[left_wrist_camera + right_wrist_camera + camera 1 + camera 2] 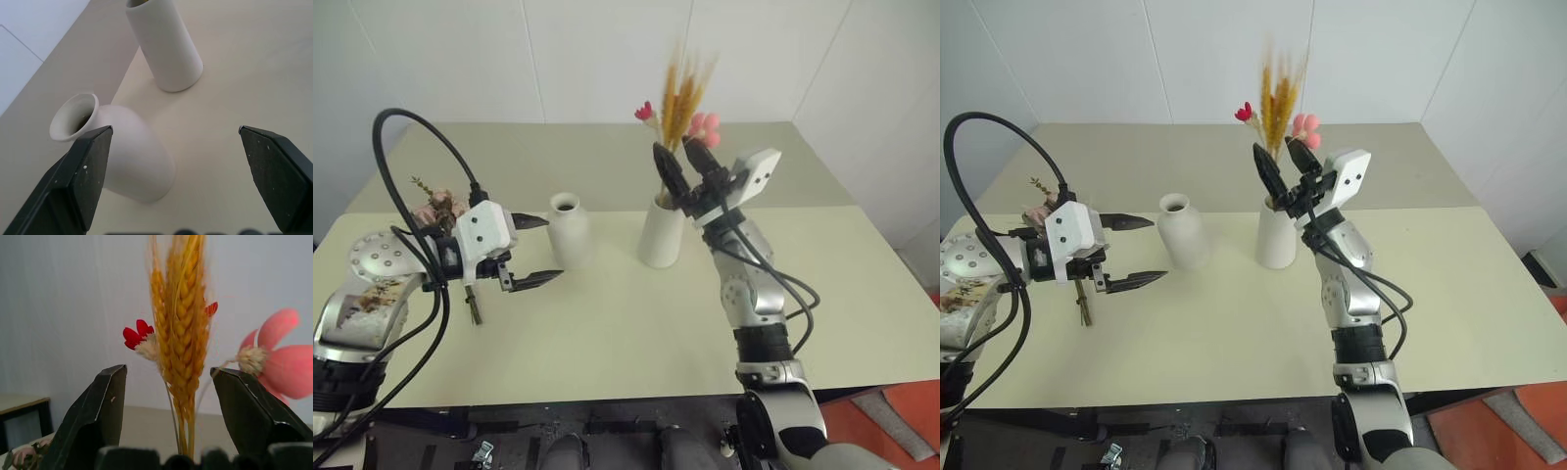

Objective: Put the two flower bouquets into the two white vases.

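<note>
The slim bunch of golden wheat stalks with small red and pink blossoms [682,103] stands upright in the tall wide-mouthed white vase [661,238] at mid-table. My right gripper [683,162] is open just above that vase's mouth, its fingers either side of the stalks [182,347] without touching them. The bottle-shaped white vase [570,231] stands empty to its left. My left gripper [551,250] hovers open right beside the bottle vase [124,156], pointing at it. The pink rose bouquet [434,207] lies on the table at the far left, partly hidden behind my left arm.
The pale table [617,333] ends at a front edge close to me and at a right edge beside an orange floor patch [901,421]. A white wall [558,59] rises directly behind the table. A black cable [421,132] loops above my left wrist.
</note>
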`<action>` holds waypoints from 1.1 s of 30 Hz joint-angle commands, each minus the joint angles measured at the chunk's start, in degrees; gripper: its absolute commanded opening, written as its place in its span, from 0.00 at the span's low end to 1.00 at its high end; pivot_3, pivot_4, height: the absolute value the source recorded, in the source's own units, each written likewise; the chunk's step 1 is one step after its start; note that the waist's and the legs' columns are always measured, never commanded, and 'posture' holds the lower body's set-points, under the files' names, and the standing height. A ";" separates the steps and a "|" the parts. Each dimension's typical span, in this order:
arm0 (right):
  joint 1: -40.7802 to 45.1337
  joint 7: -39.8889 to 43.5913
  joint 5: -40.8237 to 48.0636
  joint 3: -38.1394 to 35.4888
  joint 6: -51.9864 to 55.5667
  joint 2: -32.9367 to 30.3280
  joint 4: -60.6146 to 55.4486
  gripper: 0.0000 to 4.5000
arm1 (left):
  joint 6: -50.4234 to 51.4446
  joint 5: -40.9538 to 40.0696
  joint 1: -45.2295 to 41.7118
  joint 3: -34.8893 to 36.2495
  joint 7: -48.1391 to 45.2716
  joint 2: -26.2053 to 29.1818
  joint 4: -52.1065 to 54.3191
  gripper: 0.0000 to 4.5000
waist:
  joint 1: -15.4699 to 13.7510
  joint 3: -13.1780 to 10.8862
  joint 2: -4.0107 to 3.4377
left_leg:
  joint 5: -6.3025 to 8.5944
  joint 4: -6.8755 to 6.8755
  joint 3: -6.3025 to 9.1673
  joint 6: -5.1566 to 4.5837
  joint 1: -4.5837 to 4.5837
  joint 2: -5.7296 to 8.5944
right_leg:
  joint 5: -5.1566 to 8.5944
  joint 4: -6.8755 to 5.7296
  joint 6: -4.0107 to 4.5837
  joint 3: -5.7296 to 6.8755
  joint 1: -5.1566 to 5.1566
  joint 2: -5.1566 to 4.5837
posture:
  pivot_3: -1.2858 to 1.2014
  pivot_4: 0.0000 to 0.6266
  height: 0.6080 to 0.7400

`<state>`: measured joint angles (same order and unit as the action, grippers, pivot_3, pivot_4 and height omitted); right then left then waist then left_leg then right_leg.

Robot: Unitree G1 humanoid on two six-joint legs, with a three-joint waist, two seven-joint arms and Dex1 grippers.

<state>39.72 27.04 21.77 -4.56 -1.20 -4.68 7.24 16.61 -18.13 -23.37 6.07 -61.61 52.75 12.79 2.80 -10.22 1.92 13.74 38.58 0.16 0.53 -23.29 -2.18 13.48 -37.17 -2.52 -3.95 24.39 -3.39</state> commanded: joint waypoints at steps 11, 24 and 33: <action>-11.42 10.85 6.75 0.37 30.60 -28.01 -28.82 0.94 | 27.26 2.95 7.04 9.53 23.39 -1.68 5.41 1.00 | -0.85 0.00 0.05 | 0.00 0.11 0.03 0.00 0.14 0.00 | 0.05 0.09 0.04 0.04 -0.16 0.00 | 0.52 0.24 1.00; -7.73 21.96 13.32 1.24 35.71 -36.91 -33.16 0.94 | 69.33 12.44 -22.55 19.19 56.74 -27.18 -8.50 1.00 | -1.15 0.05 0.21 | 0.00 0.21 0.19 0.00 0.02 0.12 | 0.03 0.08 -0.01 0.06 -0.13 0.00 | 0.52 0.24 1.00; -8.97 19.22 11.86 2.76 36.92 -36.02 -33.55 0.94 | 70.20 20.21 -23.61 25.09 68.70 -37.09 -2.92 1.00 | -1.84 0.04 0.28 | 0.00 0.20 0.21 0.03 0.01 0.16 | 0.01 0.07 0.00 0.05 -0.11 -0.08 | 0.52 0.24 1.00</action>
<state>30.64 47.12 33.84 -0.84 35.55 -40.83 -24.38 88.38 1.16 -47.25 30.58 6.54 14.58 9.18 0.96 -10.18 2.20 13.74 38.78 0.37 0.56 -23.25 -2.02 13.49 -37.12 -2.52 -3.91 24.27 -3.47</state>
